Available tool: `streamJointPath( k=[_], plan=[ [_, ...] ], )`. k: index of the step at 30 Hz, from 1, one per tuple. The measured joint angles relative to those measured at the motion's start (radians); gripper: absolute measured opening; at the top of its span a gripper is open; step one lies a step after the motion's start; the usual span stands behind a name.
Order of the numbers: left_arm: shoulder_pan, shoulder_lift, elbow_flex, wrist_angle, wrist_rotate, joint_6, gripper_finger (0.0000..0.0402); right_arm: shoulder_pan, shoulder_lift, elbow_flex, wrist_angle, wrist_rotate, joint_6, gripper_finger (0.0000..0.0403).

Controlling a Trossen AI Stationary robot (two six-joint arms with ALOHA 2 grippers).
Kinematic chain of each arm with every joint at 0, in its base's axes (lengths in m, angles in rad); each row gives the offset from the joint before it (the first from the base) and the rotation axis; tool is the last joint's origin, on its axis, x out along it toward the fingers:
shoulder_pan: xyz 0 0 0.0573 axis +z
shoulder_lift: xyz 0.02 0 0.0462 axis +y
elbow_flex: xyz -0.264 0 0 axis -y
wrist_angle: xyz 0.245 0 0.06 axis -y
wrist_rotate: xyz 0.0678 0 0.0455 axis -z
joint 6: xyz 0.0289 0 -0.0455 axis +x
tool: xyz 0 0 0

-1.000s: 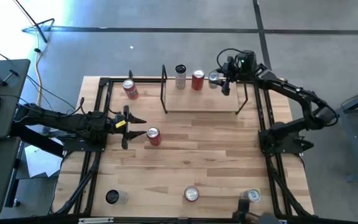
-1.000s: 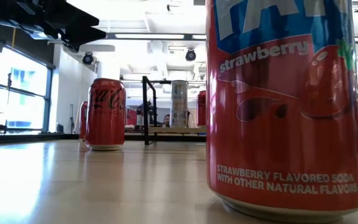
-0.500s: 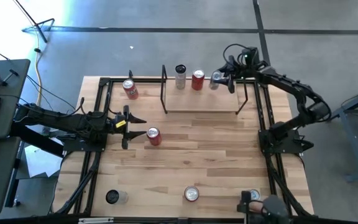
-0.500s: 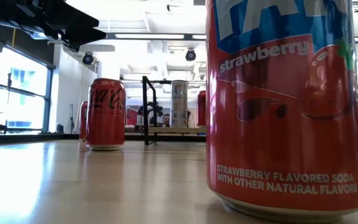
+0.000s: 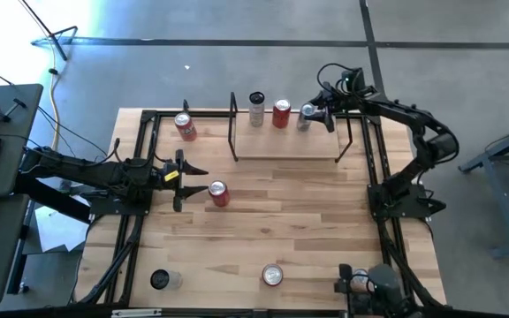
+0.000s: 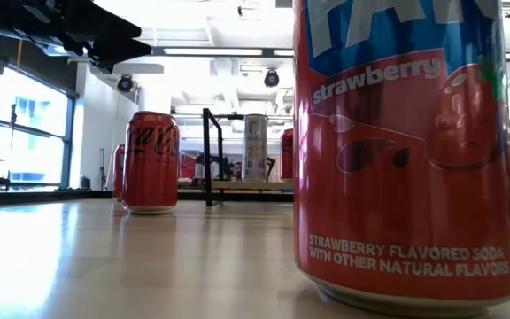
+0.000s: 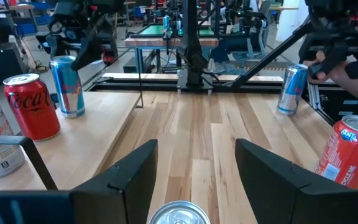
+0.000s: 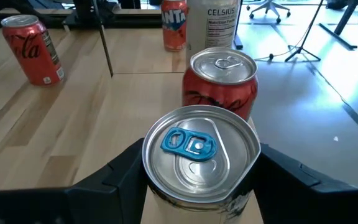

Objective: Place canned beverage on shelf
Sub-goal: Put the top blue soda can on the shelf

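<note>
Silver can (image 8: 197,155) clamped by right fingers (image 8: 129,171) at shelf (image 5: 285,146) right end, beside red can (image 8: 219,81); rigid, slick, thin-walled, best gripped mid-body. Left fingers (image 7: 123,180) apart, empty, mid-bench (image 5: 307,230)

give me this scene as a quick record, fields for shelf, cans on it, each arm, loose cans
shelf: light-wood board in black rods, at the table's far edge
cans on shelf: white Celsius can, red can, silver can with blue tab
right gripper: at the shelf's right end, fingers on both sides of the silver can
left gripper: fingers apart, high over the table, red can beside it, not held
loose cans: red one left of the shelf, strawberry soda can near the front edge
</note>
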Motion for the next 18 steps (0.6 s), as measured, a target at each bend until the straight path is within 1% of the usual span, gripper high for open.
streamJointPath(
  k=[6, 10, 15, 18],
  plan=[
    [0.0, 0.0, 0.0, 0.002, 0.004, -0.001, 0.0204, 0.0, 0.012, 0.002, 0.013, 0.003, 0.003, 0.022],
    [0.0, 0.0, 0.0, 0.002, 0.021, -0.011, 0.0204, 0.0, 0.013, 0.002, 0.036, 0.019, 0.047, 0.0221],
    [0.0, 0.0, 0.0, 0.002, 0.027, -0.011, 0.0204, 0.0, 0.013, 0.002, 0.046, 0.037, 0.086, 0.0265],
    [0.0, 0.0, 0.0, 0.002, 0.027, -0.011, 0.0204, 0.0, 0.014, 0.003, 0.044, 0.037, 0.11, 0.0279]
  ],
)
